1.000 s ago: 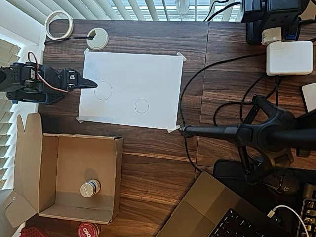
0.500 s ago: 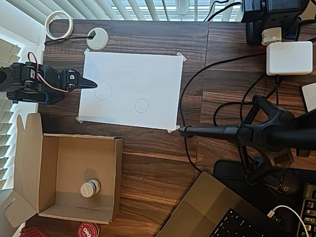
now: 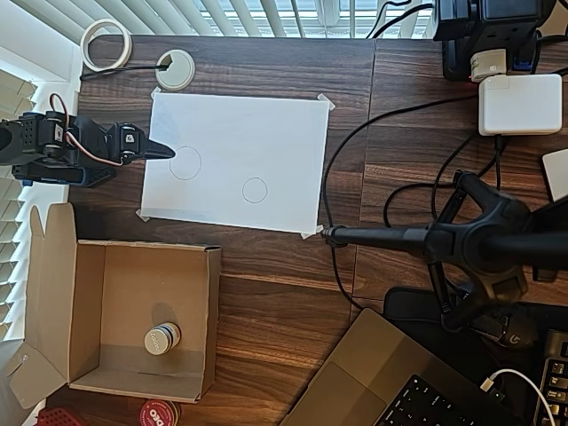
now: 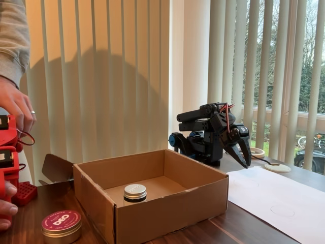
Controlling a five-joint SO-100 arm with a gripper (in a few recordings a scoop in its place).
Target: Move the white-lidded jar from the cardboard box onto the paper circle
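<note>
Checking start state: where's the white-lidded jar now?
In the overhead view, the white-lidded jar stands inside the cardboard box at lower left, near its bottom wall.

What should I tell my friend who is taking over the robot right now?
Tool: shut and holding nothing, tip over the left edge of the white paper sheet in the overhead view, beside the larger pencil circle; in the fixed view it hangs just above the table.
White-lidded jar: upright inside the cardboard box, near the box's lower wall in the overhead view.
Paper circle: the smaller one, nothing on it.
Done: nothing yet.
Left: reach into the box, grip the jar, lift it out, set it on the small circle.
</note>
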